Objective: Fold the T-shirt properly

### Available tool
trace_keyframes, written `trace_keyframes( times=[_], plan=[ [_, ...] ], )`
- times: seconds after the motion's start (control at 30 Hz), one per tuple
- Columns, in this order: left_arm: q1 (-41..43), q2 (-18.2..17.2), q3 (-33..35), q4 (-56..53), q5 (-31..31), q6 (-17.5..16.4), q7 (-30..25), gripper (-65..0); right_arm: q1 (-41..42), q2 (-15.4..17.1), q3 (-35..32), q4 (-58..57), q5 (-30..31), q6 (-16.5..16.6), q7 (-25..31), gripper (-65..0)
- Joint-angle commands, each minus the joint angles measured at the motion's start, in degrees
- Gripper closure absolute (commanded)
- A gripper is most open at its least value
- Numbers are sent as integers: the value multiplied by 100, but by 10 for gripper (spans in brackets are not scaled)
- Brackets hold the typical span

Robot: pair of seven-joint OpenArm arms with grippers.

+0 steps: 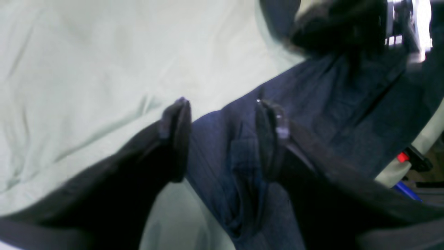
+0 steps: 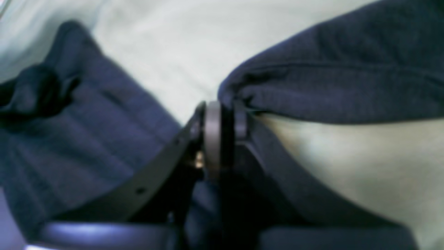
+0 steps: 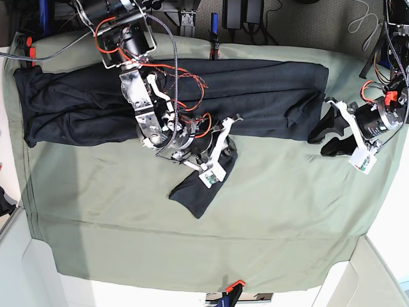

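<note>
While the T-shirt (image 3: 192, 96) lies long across the olive cloth (image 3: 287, 217), you see a sleeve end hanging | right gripper (image 2: 225, 118) pinches that sleeve edge | left gripper (image 1: 222, 104) gapes empty near the hem | fabric thin, limp: grip the hems.

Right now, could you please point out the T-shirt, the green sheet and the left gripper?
T-shirt (image 3: 255, 86): base view, flat middle of the body.
Green sheet (image 3: 281, 211): base view, bare stretch below the shirt.
Left gripper (image 3: 324, 141): base view, gap between its open fingertips.
</note>
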Motion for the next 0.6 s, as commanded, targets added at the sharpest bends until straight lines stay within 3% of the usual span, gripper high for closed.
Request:
trace_keyframes(
  times=[0.0,0.07,0.1,0.23,0.57],
  plan=[
    [-116,-114,-61,70,-85,-28,-151,-364,160,-28,15,195,66,-17,85,-249],
    [-160,-111,-59,70,-92,-28,-179,-364,146,-7,31,372,20,-15,-26,-378],
    [-160,-111,-57,70,-87,-28,-236,-364,140,11,31,492,17,-15,-81,-391],
    [-160,-111,-57,70,-85,-28,-238,-364,144,155,31,1134,-87,-125,-400,-390],
    [-302,-59,129,70,-101,-28,-127,-364,142,734,223,2365,-1497,-1250,-852,-390]
  ],
)
